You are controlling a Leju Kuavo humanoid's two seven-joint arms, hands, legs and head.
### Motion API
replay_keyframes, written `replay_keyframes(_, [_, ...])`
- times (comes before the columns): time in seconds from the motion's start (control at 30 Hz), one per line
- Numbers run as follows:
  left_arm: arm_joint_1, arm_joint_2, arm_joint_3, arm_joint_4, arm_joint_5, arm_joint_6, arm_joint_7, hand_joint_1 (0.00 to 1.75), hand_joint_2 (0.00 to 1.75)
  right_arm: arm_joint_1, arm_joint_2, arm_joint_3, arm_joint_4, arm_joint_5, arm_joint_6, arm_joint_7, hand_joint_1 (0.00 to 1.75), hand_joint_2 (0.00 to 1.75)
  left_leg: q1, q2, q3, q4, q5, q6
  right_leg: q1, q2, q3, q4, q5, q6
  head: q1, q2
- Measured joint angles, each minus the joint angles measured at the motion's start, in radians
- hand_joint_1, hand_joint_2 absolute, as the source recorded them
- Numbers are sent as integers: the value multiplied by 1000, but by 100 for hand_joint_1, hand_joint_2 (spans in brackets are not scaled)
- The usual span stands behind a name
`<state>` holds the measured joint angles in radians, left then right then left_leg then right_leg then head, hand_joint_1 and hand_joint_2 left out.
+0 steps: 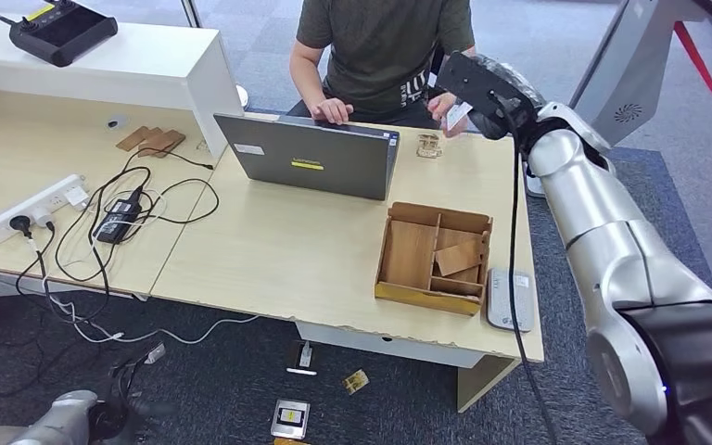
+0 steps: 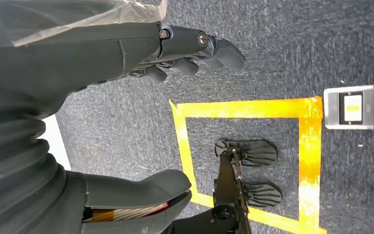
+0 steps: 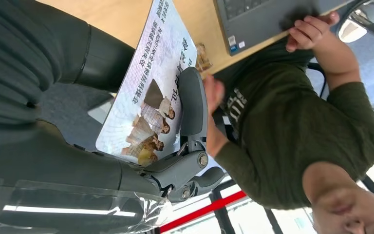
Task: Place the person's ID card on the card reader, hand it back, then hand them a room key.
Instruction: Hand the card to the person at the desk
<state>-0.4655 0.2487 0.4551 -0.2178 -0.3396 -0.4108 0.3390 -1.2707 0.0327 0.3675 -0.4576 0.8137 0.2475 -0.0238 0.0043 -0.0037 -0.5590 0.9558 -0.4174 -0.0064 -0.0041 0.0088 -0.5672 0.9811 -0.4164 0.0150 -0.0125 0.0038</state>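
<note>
Two hands are ours to report. Our left hand (image 2: 141, 122) hangs low over dark carpet marked with a yellow tape square (image 2: 246, 161), fingers apart and holding nothing. On the counter (image 1: 269, 260), going left to right, we see a white power strip (image 1: 32, 209) with tangled black cables, a grey laptop (image 1: 311, 156) bearing a small yellow label too small to read, a wooden tray (image 1: 434, 258) with compartments, and a grey card reader (image 1: 509, 298) near the right front edge, bare counter around it. Our right hand (image 1: 482, 93) is raised past the counter's far edge, gripping a printed card (image 3: 148, 92) with pictured people and Chinese text we cannot make out; the person's hand (image 3: 213, 114) is near the card.
</note>
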Motion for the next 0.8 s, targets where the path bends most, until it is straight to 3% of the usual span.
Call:
replay_keyframes(0.57, [-18, -19, -32, 0, -10, -20, 13, 0, 175, -7, 21, -18, 117, -9, -21, 31, 171, 175, 0, 0, 0, 0, 0, 0, 0, 0, 0, 0, 0, 0, 0, 0])
replay_keyframes(0.7, [-19, -20, -32, 0, -10, -20, 14, 0, 175, -10, 21, -19, 127, -6, -23, 40, 0, 175, 0, 0, 0, 0, 0, 0, 0, 0, 0, 0, 0, 0, 0, 0])
replay_keyframes(0.8, [-19, -20, -33, 0, -8, -20, 15, 0, 175, -11, 21, -21, 130, -4, -34, 50, 0, 175, 0, 0, 1, 0, 0, 0, 0, 0, 0, 0, 0, 0, 0, 0])
